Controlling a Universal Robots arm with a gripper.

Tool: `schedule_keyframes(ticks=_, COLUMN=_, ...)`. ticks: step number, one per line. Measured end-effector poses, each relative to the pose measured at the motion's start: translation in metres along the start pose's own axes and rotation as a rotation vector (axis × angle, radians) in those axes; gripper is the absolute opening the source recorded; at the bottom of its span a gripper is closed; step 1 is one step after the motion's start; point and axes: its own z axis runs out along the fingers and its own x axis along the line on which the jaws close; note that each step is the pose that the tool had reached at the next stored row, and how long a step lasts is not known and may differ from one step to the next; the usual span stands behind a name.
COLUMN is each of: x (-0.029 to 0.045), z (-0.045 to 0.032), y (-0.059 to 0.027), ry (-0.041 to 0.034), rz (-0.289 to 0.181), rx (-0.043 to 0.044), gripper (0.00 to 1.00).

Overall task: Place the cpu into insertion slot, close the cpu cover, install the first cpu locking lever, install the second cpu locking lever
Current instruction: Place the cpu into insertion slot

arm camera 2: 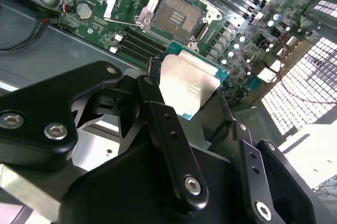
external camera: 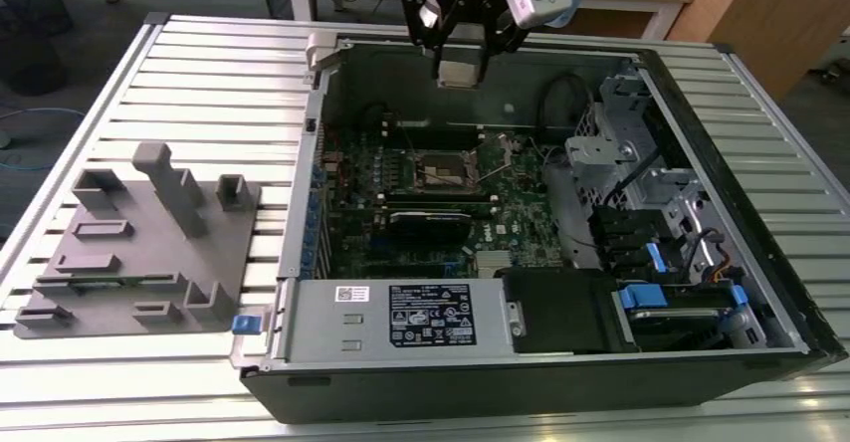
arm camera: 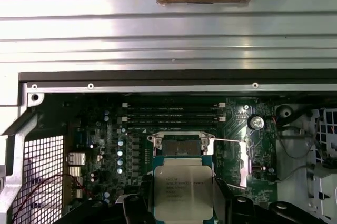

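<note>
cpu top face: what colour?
The cpu top is dull silver-grey metal with dark print; it shows best in the first wrist view.

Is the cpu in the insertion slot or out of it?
Out. The gripper holds the cpu, jaws shut on its edges, clear of the bare insertion slot.

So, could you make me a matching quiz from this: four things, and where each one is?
Things:
1. small square silver-topped cpu
2. square dark insertion slot with a metal rim
3. grey plastic fixture block
4. silver box with a white label

Places:
A. on the slatted metal table, at the exterior view's left of the black computer case
B. held in the black gripper
C. empty, set in the green circuit board
D. inside the case, nearest the exterior camera

Pairs: 1-B, 2-C, 3-A, 4-D
</note>
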Motion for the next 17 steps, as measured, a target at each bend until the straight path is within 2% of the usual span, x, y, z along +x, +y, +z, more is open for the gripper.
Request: schedule_keyframes(ticks=17, x=-0.0001, z=0.0044, y=-0.0004, ry=0.0, rz=0.0, rx=0.0, gripper=0.54)
